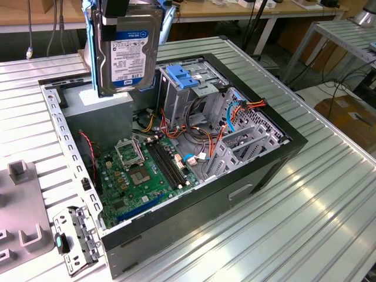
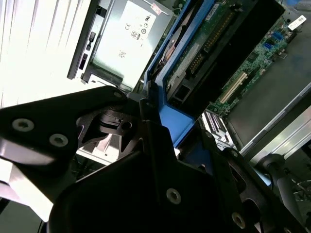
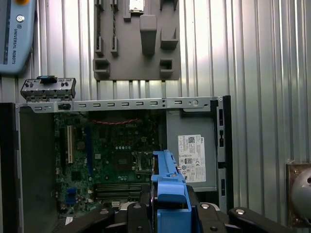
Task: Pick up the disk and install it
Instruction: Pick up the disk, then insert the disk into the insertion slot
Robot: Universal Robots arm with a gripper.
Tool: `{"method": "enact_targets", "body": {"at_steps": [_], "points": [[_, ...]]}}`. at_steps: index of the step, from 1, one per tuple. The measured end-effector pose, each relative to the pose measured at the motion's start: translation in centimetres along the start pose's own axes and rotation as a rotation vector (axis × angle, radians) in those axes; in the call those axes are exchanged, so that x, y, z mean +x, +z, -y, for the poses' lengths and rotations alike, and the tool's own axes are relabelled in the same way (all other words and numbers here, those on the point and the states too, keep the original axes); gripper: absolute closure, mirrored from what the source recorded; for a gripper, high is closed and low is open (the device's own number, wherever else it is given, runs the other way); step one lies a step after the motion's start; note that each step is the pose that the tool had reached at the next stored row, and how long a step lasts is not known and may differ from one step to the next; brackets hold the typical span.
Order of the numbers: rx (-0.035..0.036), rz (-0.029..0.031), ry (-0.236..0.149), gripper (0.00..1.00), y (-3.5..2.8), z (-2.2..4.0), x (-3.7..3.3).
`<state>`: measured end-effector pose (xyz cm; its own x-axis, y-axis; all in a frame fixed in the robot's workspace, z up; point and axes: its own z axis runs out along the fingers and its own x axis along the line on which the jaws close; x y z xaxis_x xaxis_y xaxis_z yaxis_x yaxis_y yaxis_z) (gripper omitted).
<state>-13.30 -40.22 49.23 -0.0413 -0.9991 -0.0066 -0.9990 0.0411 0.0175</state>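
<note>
The disk [image 1: 128, 56], a dark hard drive with a white label and blue side rails, hangs upright above the back left corner of the open computer case [image 1: 282, 136]. My gripper [image 1: 124, 10] is shut on its top edge, at the blue carrier. In the first wrist view the blue carrier [image 3: 167, 191] sits between my black fingers [image 3: 131, 218], with the motherboard [image 3: 114, 150] below. The second wrist view shows the disk's underside circuit board [image 2: 204, 41] and its blue rail [image 2: 163, 92]. The metal drive cage [image 1: 188, 97] with a blue latch [image 1: 179, 76] stands just to the exterior view's right of the disk.
A grey power-supply box with a white sticker [image 3: 192, 156] lies under the disk. Orange and blue cables [image 1: 235, 111] run across the case. A grey fixture plate [image 1: 23, 205] and a loose slotted bracket [image 1: 73, 238] lie on the ribbed metal table [image 1: 329, 200] at the exterior view's left.
</note>
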Motion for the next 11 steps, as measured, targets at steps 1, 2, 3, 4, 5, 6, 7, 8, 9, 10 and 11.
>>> {"method": "enact_targets", "body": {"at_steps": [1, 2, 3, 4, 5, 6, 7, 8, 9, 10, 11], "points": [[0.0001, 0.0, 0.0, 0.63, 0.0, 0.0, 0.0], [0.0, 0.0, 0.0, 0.63, 0.0, 0.04, -0.01], [0.0, 0.0001, 0.0, 0.63, 0.0, 0.08, 0.0], [0.0001, 0.0001, 0.0, 0.63, 0.0, 0.08, 0.0], [0.0, 0.0001, 0.0, 0.63, 0.0, 0.08, 0.01], [0.0, 0.0, 0.0, 0.63, 0.0, 0.08, 0.04], [0.0001, 0.0001, 0.0, 0.63, 0.0, 0.08, 0.05], [0.0, 0.0001, 0.0, 0.63, 0.0, 0.08, 0.06], [0.0, 0.0, 0.0, 0.63, 0.0, 0.08, 0.11], [0.0, 0.0001, 0.0, 0.63, 0.0, 0.08, 0.14], [0.0001, 0.0001, 0.0, 0.63, 0.0, 0.08, 0.16]]}}
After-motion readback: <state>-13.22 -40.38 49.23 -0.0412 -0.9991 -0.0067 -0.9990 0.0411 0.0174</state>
